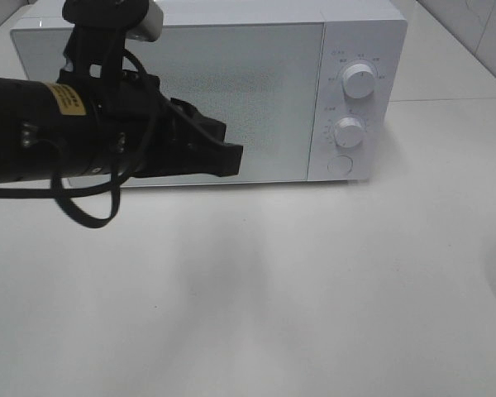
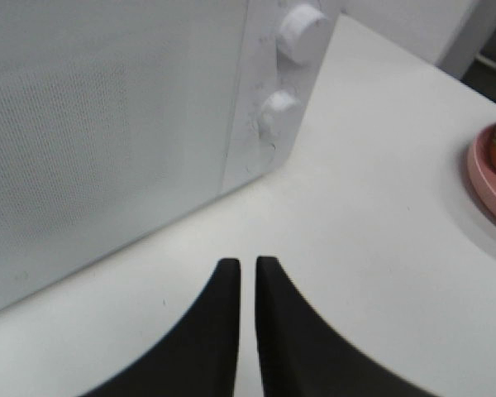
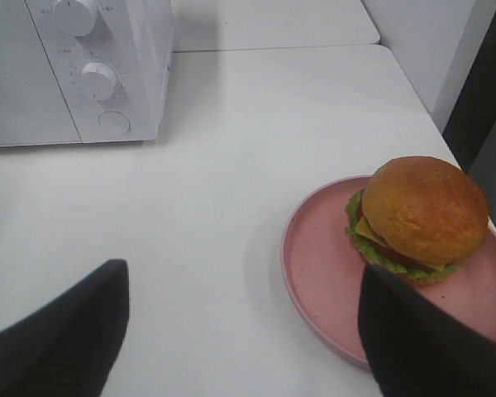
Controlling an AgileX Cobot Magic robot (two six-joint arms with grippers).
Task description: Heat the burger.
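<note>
The burger (image 3: 419, 217) sits on a pink plate (image 3: 318, 273) beside the right claw's (image 3: 244, 327) wide-apart fingers, while the left claw (image 2: 247, 266) is almost together, holding nothing.

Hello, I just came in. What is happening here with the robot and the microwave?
The microwave stands on the white table with its door closed. The left gripper, nearly shut and holding nothing, hovers before the door. The right gripper is open above the table, beside the burger, which sits untouched on a pink plate.
</note>
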